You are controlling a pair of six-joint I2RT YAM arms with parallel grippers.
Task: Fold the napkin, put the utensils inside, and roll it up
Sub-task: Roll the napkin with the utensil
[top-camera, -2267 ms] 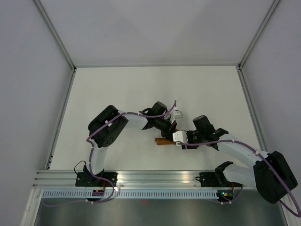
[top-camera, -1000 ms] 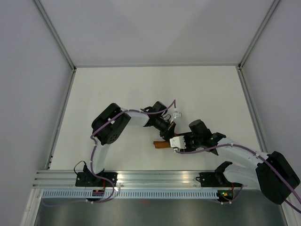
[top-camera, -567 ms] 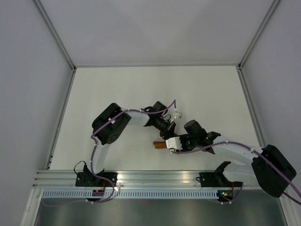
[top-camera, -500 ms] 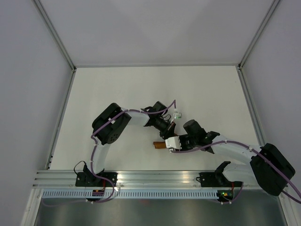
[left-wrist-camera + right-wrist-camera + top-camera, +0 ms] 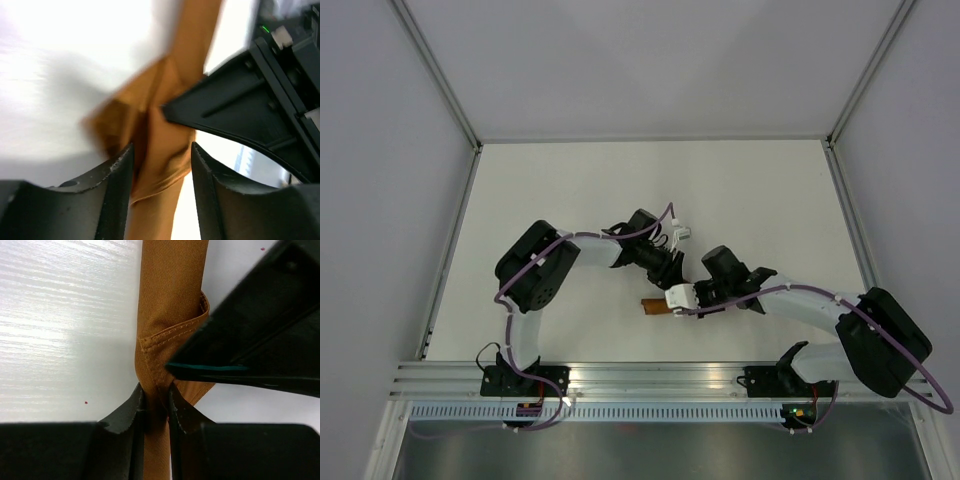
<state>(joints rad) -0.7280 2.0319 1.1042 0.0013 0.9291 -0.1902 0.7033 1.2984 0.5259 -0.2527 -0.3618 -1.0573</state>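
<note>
The napkin (image 5: 172,300), a narrow rust-orange roll with stitched hem, is pinched by right tool (image 5: 156,395).

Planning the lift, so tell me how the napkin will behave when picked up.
Probably floppy: the napkin creases where the right fingers pinch it. Likely light, being thin cloth. It may unfold, since a hemmed flap stands loose.

The napkin (image 5: 651,306) lies on the table (image 5: 750,190) at lower centre of the top view, the left gripper (image 5: 161,150) just above it and the right gripper (image 5: 156,392) near its middle.
</note>
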